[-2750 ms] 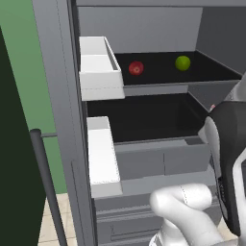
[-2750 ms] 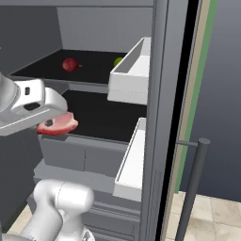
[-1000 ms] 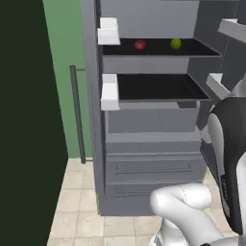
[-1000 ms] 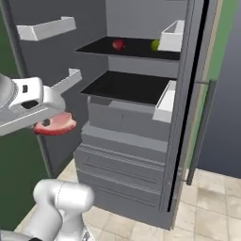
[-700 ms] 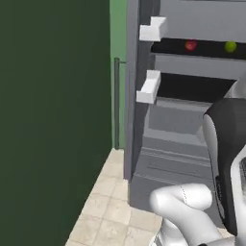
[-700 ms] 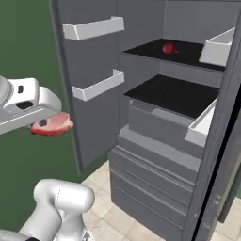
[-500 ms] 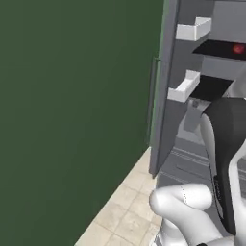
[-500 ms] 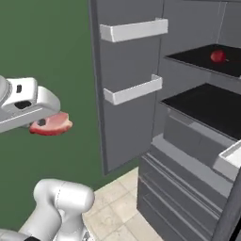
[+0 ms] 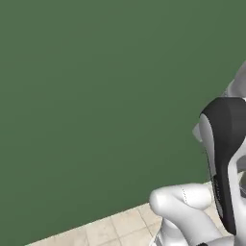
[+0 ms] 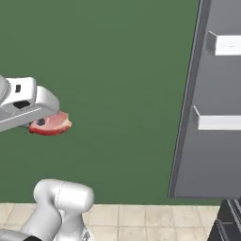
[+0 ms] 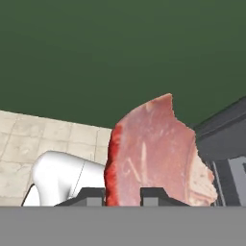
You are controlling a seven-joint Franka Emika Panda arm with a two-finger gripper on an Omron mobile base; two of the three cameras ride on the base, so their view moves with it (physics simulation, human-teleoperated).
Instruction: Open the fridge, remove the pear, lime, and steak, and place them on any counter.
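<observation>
My gripper [image 10: 45,123] is shut on the steak [image 10: 52,124], a flat pink-red slab with a paler rim, and holds it in the air in front of a dark green wall. In the hand view the steak [image 11: 153,156] stands on edge between my two fingertips [image 11: 91,194]. The fridge [image 10: 212,155] is at the right edge of the right base view, where the inner side of its open grey door shows. A grey corner of the fridge [image 11: 226,137] also lies to the right in the hand view. The pear, the lime and the counter are out of view.
A plain dark green wall [image 9: 96,96] spans the scene ahead of the base. Beige floor tiles [image 10: 136,216] run along its foot. Two white door bins [image 10: 219,121] stick out from the fridge door. Dark lower fridge drawers [image 10: 230,221] show at the bottom right.
The base has turned left, so both base views have swung from the fridge's inside to the green wall. The steak has stayed in my shut gripper throughout.
</observation>
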